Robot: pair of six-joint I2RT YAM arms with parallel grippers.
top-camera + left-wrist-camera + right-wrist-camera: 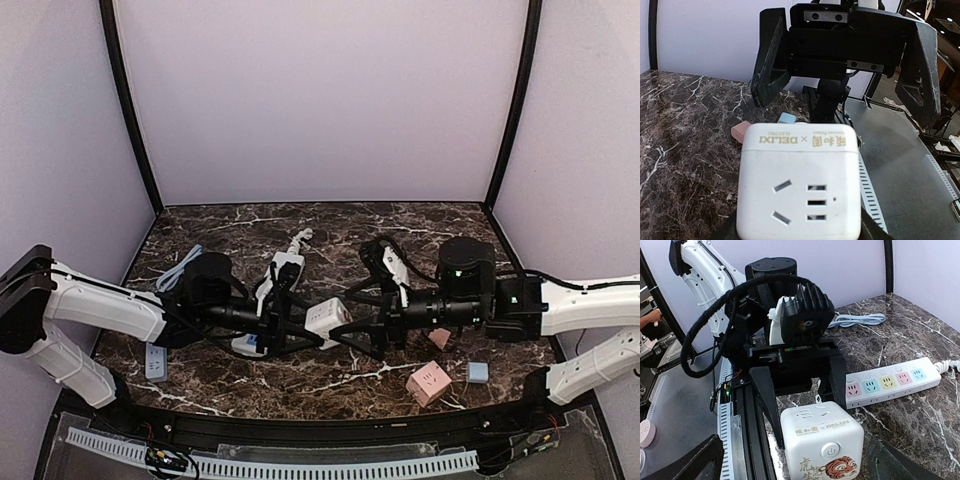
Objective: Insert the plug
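1. The cube socket (800,185) is white with rounded corners. The face towards the left wrist camera carries gold "DELIXI" lettering, two slanted slots and a column of three small slots.
2. In the right wrist view, an adjoining face shows a round power button above a tiger print. The upper face there is the same slotted face.
3. The left end effector (318,322) grips the cube socket, one black finger on each side. The cube sits over the middle of the bench (300,225), between the two arms. I cannot tell whether its underside touches the marble.
4. The right end effector (844,107) stands wide open and holds nothing. It faces the cube socket head-on from close by, without touching it.
5. A white power strip (890,382) with coloured outlets lies just left of the cube in the top view. A pale blue cable (860,319) is coiled beyond it near the left wall.
6. A large pink block (430,383), a smaller pink piece (440,338) and a small blue block (478,372) lie on the near right of the bench, under the right arm.
7. Lavender walls (320,100) close in the back and both sides. A black rail (330,432) runs along the near edge. Bare marble lies behind both arms.
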